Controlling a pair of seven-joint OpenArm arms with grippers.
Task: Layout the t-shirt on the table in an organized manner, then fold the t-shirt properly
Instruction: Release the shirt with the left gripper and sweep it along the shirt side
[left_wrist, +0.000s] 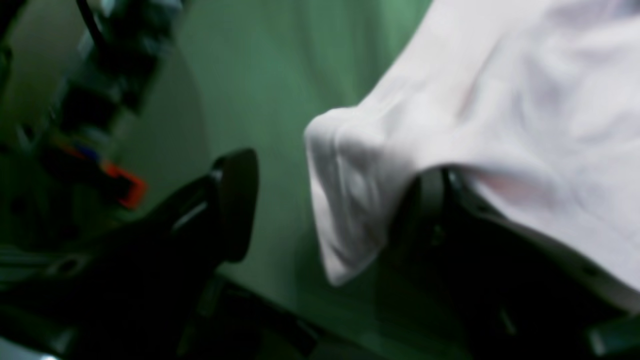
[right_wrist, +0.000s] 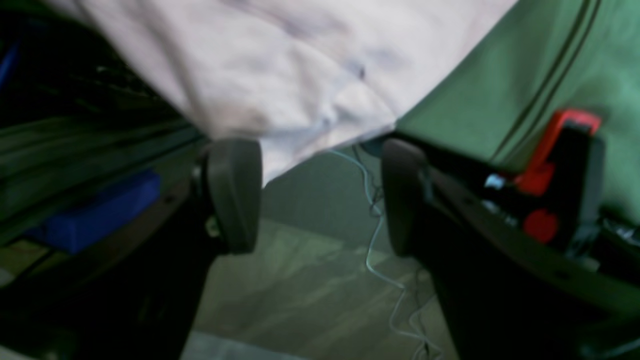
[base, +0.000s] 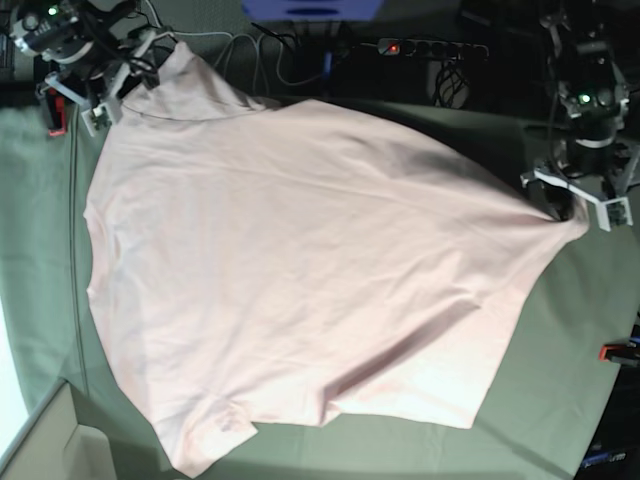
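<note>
On table (base: 590, 330): t-shirt (base: 300, 260) spread flat; left hand (left_wrist: 330, 205) and right hand (right_wrist: 320, 195) both spread apart, corners released.

The t-shirt (base: 300, 270) lies spread across the middle of the table (base: 560, 380), covering most of it in the base view. One corner of it reaches the far left of that view, where the right gripper (base: 118, 88) sits at the table's far edge; the opposite corner stretches to the right, ending at the left gripper (base: 578, 205). In the left wrist view the cloth corner drapes over one finger (left_wrist: 435, 200), the other finger (left_wrist: 235, 200) standing apart beside it. In the right wrist view the shirt hem hangs just above and between the two open fingers (right_wrist: 235, 195), with a clamp (right_wrist: 555, 165) to their right on the table edge
</note>
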